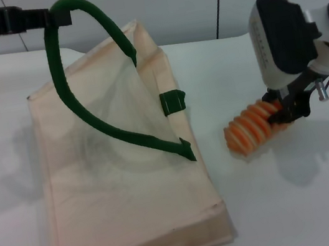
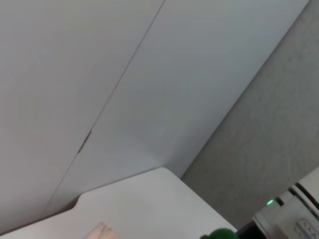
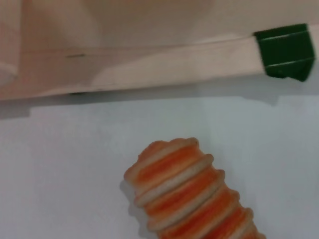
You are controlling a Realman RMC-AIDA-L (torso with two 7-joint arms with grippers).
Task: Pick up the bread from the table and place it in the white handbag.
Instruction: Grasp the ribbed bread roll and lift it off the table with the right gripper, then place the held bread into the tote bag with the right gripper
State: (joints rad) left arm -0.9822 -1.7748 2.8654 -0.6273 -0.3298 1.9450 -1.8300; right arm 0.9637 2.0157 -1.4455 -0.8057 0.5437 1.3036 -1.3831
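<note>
bread (image 3: 192, 191) is about to be pinched at its far end by the right gripper (image 1: 281, 113) fingers, so lift straight before swinging toward the white handbag (image 1: 115, 169), whose green handle (image 1: 77, 55) the left gripper (image 1: 49, 17) holds up.

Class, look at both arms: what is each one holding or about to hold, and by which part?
The right tool is closing on the bread at its end farthest from the handbag. The left tool holds up the bag's green handle at the top of its loop.

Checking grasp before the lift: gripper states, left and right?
Left gripper: closed on the white handbag's green handle, holding it up.
Right gripper: closing on the bread, at table level.
</note>
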